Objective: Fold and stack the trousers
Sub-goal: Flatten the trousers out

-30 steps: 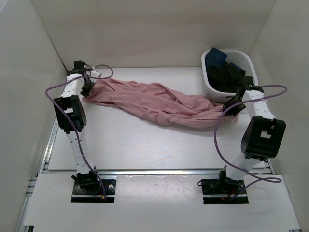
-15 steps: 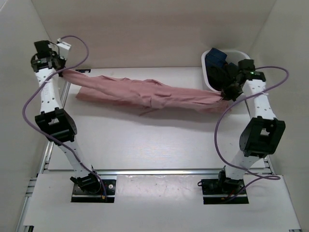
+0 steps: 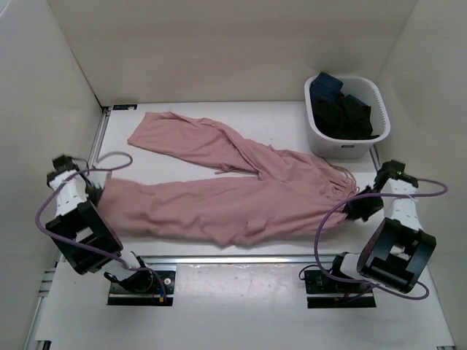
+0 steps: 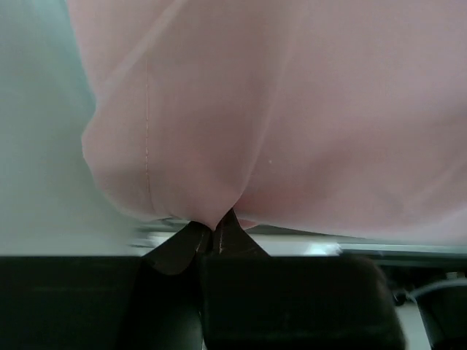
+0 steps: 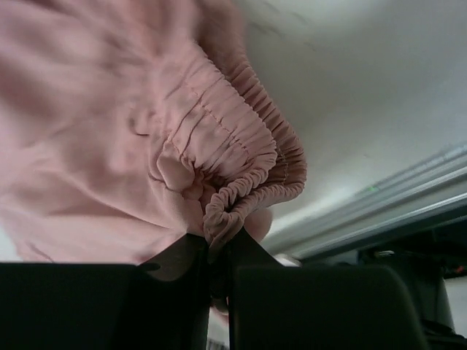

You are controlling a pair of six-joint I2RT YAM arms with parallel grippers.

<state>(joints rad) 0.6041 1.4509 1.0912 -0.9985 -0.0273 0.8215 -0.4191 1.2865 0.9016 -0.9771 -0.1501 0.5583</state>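
The flat white table [image 3: 284,124] fills most of the view from above. The dusty-pink thin fabric trousers [image 3: 233,200] lie spread out on it and reach from the left side to the right side. One long leg [image 3: 182,138] runs off toward the far left corner. The other long leg [image 3: 168,200] lies along the near edge and points left. The gathered waistband [image 3: 341,182] sits on the right side, close to the near edge.

A white plastic basket [image 3: 343,144] stands in the far right corner of the table, just past the waistband. It is full of dark navy and black clothes [image 3: 343,109].

The left gripper [image 3: 98,191] is at the near left. Its jaws are squeezed together on the end of the near leg. In the left wrist view, the thin pink cloth is pinched between them.

The right gripper [image 3: 357,205] is at the near right. Its jaws are clamped on the bunched, wrinkly edge of the waistband, as the right wrist view shows.
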